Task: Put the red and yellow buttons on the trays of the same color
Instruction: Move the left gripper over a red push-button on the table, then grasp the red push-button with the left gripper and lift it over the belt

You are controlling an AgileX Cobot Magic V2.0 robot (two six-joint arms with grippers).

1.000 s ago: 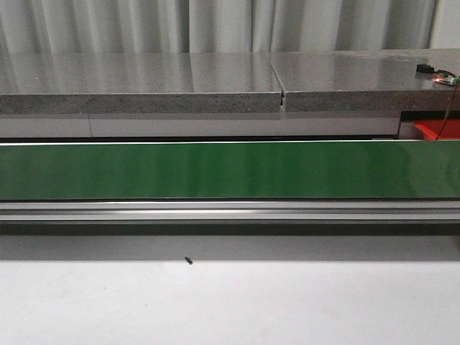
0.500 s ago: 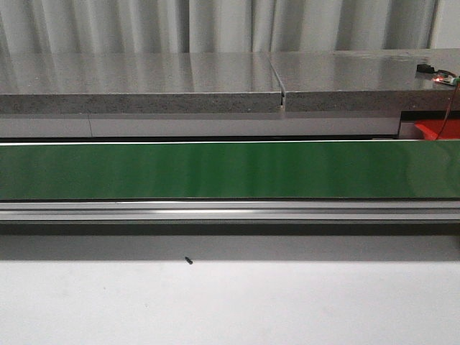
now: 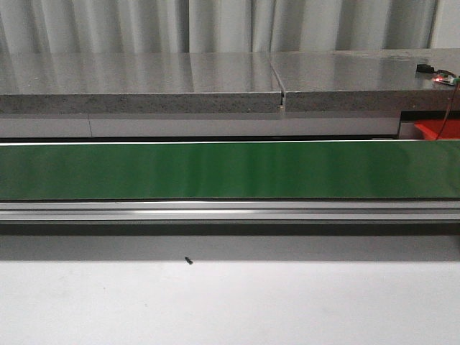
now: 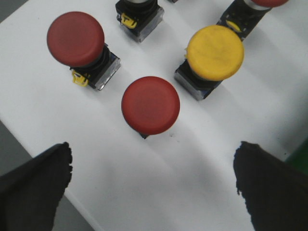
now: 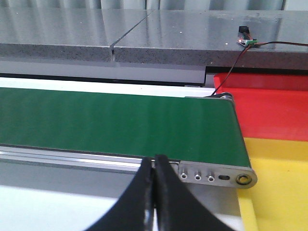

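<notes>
A red button (image 4: 150, 105) stands upright, round cap up (matte, smooth), below the open left tool (image 4: 151, 185); right tool (image 5: 155, 192) closed empty.

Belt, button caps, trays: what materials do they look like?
Green belt: looks like smooth PVC or rubber with a soft sheen. Red button cap and yellow button cap: matte moulded plastic, probably. Red tray and yellow tray: uniform glossy plastic, likely.

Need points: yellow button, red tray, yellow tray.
yellow button (image 4: 215, 52), left wrist view, middle of its cap.
red tray (image 5: 274, 113), right wrist view, bare floor past the belt end.
yellow tray (image 5: 279, 192), right wrist view, bare floor.
</notes>
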